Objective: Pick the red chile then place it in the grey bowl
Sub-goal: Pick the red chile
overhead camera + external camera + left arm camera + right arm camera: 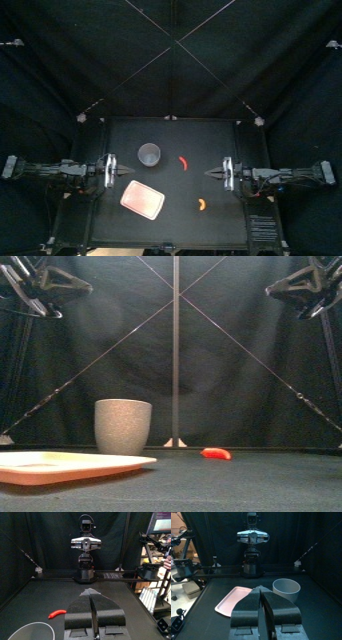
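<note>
The red chile (185, 161) lies on the black table just right of the tall grey speckled cup (150, 154). From the front, the chile (215, 453) is low and right of the cup (123, 426). My left gripper (126, 172) hovers at the table's left, shut and holding nothing, well short of the chile (57, 614) and the cup (30, 632). My right gripper (213, 173) hangs at the right, also shut and holding nothing. Both grippers sit high above the table, the left gripper (60, 281) and the right gripper (287, 286). The jaws meet in each wrist view: left gripper (89, 592), right gripper (260, 588).
A flat pink tray (143, 200) lies front left of centre, also the tray (60, 464) near the front edge and the tray (234, 599) beside the cup (286, 587). A small orange toy (202, 204) rests to its right.
</note>
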`<state>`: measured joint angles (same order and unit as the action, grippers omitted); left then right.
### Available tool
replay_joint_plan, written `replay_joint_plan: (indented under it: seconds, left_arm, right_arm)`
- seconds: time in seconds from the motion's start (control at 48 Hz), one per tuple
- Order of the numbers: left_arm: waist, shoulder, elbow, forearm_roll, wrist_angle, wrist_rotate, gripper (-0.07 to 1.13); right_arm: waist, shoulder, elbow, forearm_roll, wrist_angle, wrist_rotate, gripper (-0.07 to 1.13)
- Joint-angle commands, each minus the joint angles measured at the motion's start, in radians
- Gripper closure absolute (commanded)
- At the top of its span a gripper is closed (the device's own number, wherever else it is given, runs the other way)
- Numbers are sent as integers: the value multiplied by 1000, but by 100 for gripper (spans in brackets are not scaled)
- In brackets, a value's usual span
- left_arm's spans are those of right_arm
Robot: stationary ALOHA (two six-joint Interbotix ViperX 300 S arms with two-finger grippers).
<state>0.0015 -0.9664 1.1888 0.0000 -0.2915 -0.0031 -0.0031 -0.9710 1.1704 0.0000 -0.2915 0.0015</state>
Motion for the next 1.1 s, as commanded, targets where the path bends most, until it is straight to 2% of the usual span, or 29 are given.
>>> replay_joint_plan:
  seconds: [0.021, 0.208, 0.312, 0.458, 0.542, 0.667, 0.812, 0.875, 0.938, 1.021, 1.104]
  left_arm:
    - [14, -11, 2, 2, -21, 5, 110]
    - [17, -31, 9, 2, -21, 5, 110]
    - [17, -35, 9, 2, -21, 5, 110]
    - [18, -37, 9, 5, -21, 6, 110]
    - [17, -37, 11, 5, -21, 5, 110]
    - [18, -37, 11, 6, -21, 5, 110]
    - [18, -38, 11, 6, -21, 5, 110]
    - [18, -37, 11, 6, -21, 5, 110]
    - [18, -37, 11, 6, -21, 5, 110]
    - [17, -37, 11, 6, -21, 6, 110]
    - [18, -37, 11, 6, -21, 5, 109]
  right_arm:
    - [0, 35, -18, 28, -6, 15, 106]
    - [-67, 183, -127, 152, 12, 83, 100]
    - [-124, 337, -230, 219, 103, 124, 99]
    - [-190, 552, -376, 232, 279, 135, 93]
    - [-235, 676, -456, 233, 405, 138, 80]
    - [-279, 816, -532, 225, 543, 138, 53]
    - [-318, 928, -591, 178, 594, 141, 19]
    - [-328, 957, -606, 155, 598, 147, 10]
    - [-344, 977, -621, 133, 611, 166, 4]
    - [-365, 1000, -646, 83, 641, 210, 4]
    - [-388, 1015, -667, -9, 693, 282, 4]
